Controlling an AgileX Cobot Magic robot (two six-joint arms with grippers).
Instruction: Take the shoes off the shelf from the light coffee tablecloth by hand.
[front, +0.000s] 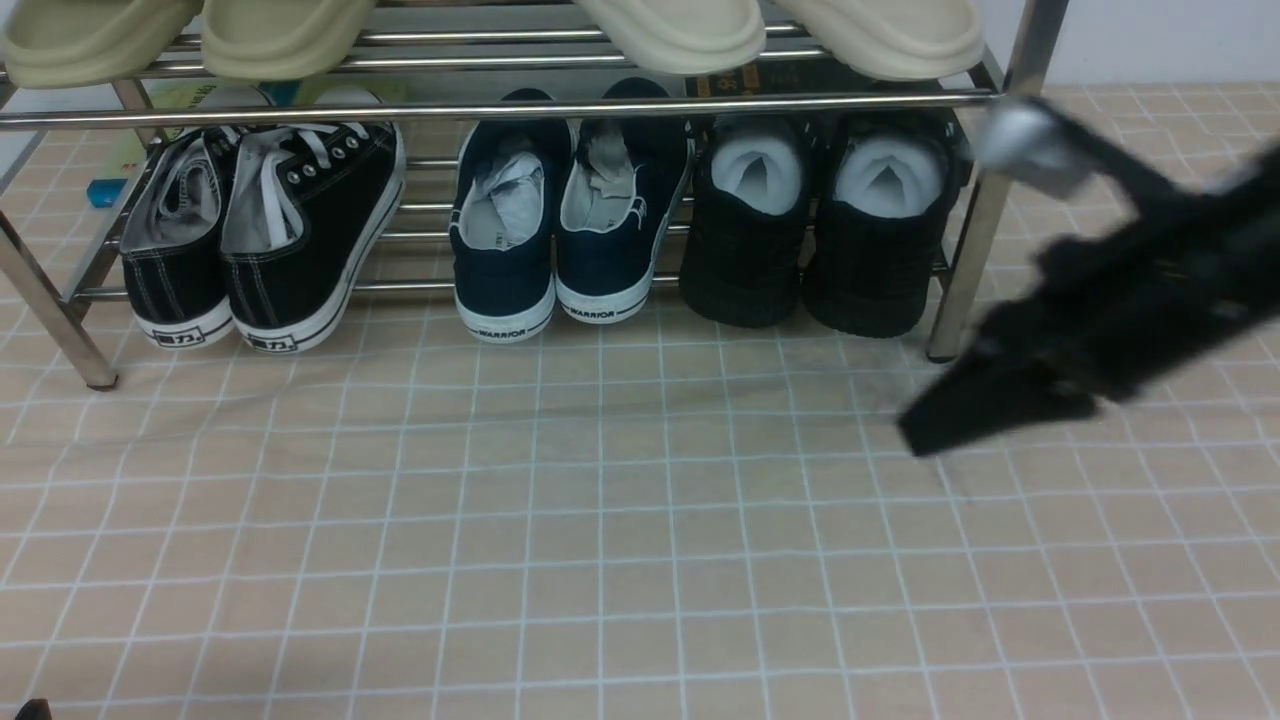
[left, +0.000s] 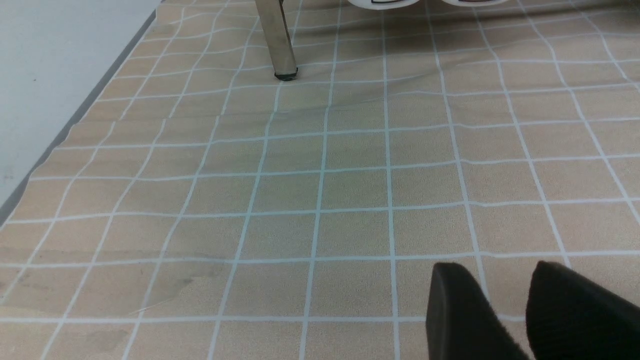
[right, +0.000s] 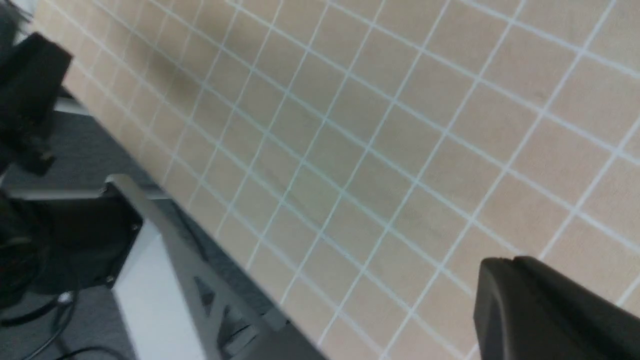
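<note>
Hanging low over the cloth (front: 600, 520), the right gripper (front: 935, 425) is shut and holds nothing. The shoes (front: 760, 260) sit on the bottom row of the shelf (front: 500, 108), at its right end — just ahead of that gripper and a little to its left. Heels face the robot, toes point back. White paper (front: 757, 165) fills each one. The right arm is nearer; the left gripper (left: 497, 270) is open, far off to the left.

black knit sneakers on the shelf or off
On it: the black knit sneakers sit on the lower tier of the shelf, far right.
</note>
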